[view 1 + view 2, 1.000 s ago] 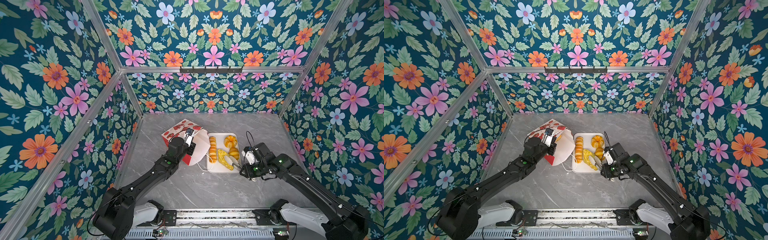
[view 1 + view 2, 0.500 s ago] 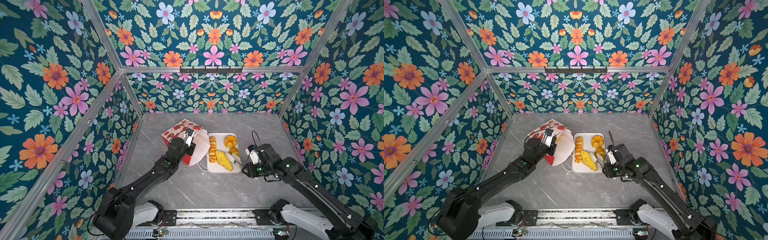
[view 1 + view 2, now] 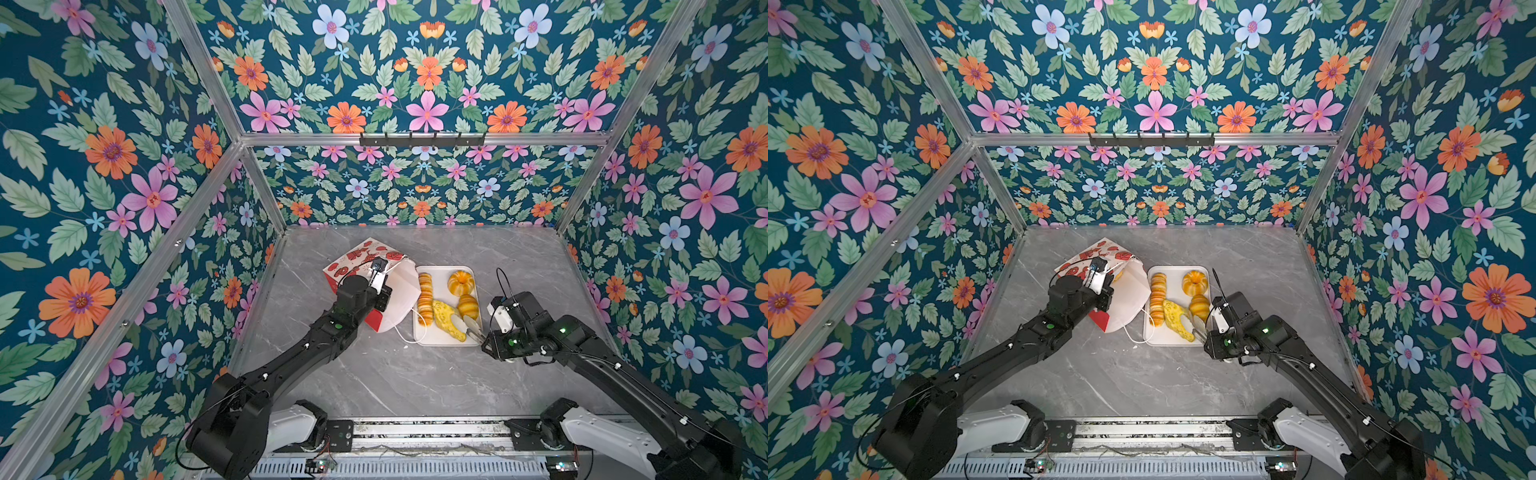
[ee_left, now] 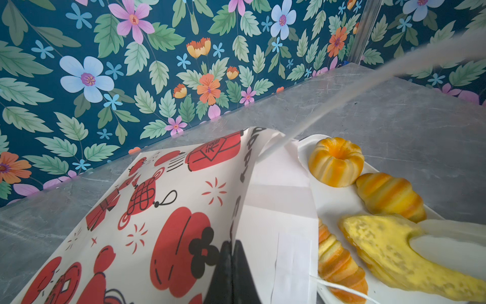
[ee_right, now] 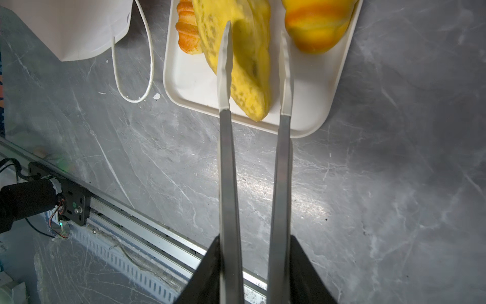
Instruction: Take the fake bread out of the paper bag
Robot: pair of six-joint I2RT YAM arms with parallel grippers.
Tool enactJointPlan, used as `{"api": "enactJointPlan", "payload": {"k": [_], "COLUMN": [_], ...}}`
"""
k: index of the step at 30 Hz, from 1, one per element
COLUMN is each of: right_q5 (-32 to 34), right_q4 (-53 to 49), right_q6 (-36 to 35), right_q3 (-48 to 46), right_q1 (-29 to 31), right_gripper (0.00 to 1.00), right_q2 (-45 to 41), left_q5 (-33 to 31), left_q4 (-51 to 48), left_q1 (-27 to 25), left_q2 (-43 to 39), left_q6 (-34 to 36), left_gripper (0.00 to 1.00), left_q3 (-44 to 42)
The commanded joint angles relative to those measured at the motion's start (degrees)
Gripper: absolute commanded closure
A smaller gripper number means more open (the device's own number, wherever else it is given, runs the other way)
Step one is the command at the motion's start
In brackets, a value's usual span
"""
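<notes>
There, left gripper pinched shut on the paper bag rim, right gripper with slim metal blades parted astride the bumpy yellow pastry at the near edge of the white tray, grip unclear

Bright, even light fills the scene; glare pools on the desk in the right wrist view; shadows fall soft.

Two black, tube-segmented arms, left arm and right arm, stand on rounded white bases mounted on a silver rail. Small green lights dot their joints; thin black cables loop over white wrist blocks. The right pincer has long flat steel blades.
</notes>
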Motion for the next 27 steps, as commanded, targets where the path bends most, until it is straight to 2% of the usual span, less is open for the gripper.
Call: {"api": "enactJointPlan", "payload": {"k": [1, 5, 15, 20, 27], "right_q5": [-1.6, -2.5, -3.2, -0.3, 7.8], "right_q4": [2.8, 3.7, 3.2, 0.0, -5.8], "right_q6": [0.0, -0.1, -0.5, -2.0, -6.9], "right_q3": [-0.5, -1.0, -0.3, 2.8, 10.8], "right_q1": [0.1, -0.2, -0.8, -0.9, -0.4], "right_gripper": [0.63, 0.65, 0.80, 0.85, 0.89], "right_q2": [1.0, 2.2, 0.7, -0.4, 1.7], "left_q5": [0.0, -0.1, 0.0, -0.1, -0.4], "left_q4": [1.7, 1.8, 2.4, 2.7, 3.4], "left_q1": [0.1, 0.1, 0.2, 0.2, 0.4], "left_q2": [-0.2, -0.1, 0.0, -0.3, -1.4], "left_q6": [-0.6, -0.6, -0.6, -0.5, -0.6], "left_gripper": [1.00, 1.00, 1.00, 1.00, 1.00], "left_q3": [-0.1, -0.1, -0.3, -0.5, -1.5]}}
